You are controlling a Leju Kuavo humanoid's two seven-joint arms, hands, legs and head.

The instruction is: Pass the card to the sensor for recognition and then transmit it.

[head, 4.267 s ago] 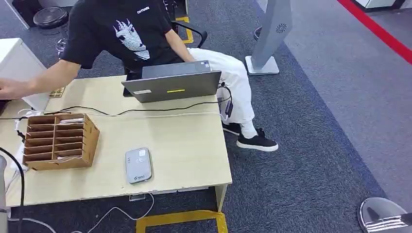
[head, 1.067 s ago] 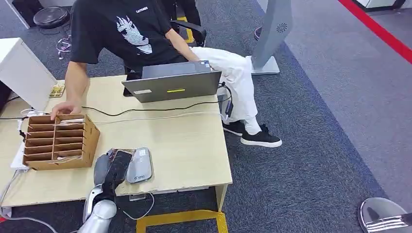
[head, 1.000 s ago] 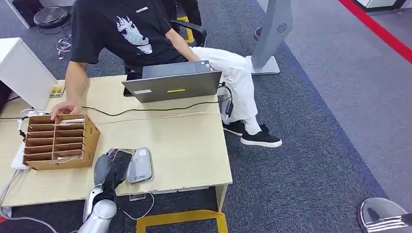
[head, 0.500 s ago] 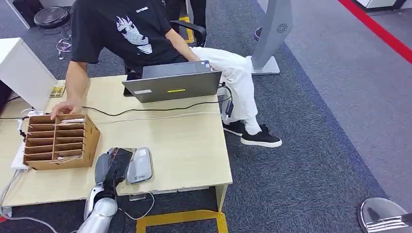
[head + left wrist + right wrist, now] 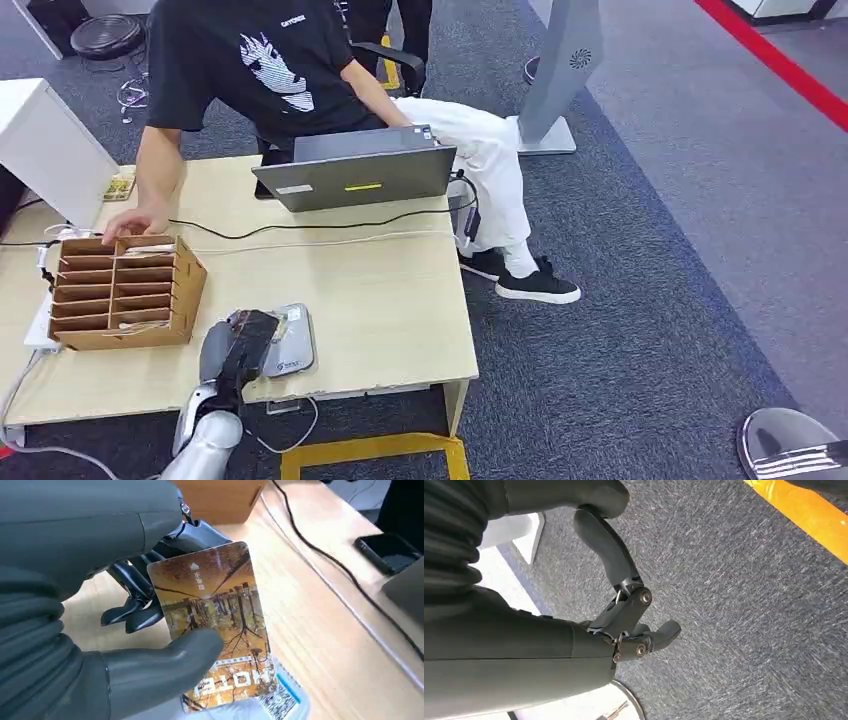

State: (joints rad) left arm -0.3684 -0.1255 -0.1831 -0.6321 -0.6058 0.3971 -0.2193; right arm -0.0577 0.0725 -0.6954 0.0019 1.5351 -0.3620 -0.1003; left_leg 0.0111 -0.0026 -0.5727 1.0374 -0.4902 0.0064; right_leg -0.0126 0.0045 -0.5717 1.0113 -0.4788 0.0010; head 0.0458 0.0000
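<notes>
My left hand [image 5: 232, 350] pinches an orange picture card [image 5: 217, 622] between its thumb and fingers. It holds the card flat over the near left part of the grey card sensor [image 5: 290, 343] on the wooden table [image 5: 380, 300]; in the wrist view the card's lower end overlaps the sensor's blue-labelled edge [image 5: 285, 700]. In the head view the card [image 5: 252, 325] shows as a thin brownish strip beyond the hand. My right hand [image 5: 624, 610] hangs over the grey carpet with its fingers loosely curled and nothing in them.
A wooden slotted card box [image 5: 122, 290] stands left of the sensor. A person [image 5: 250, 60] sits behind the table with one hand [image 5: 128, 222] on the box's far edge. A laptop [image 5: 355, 175] and cables [image 5: 300, 228] lie at the back.
My left hand came in from the left edge of the view with the card, then shifted it rightward over the sensor. The person's hand moved from the white box to the card box.
</notes>
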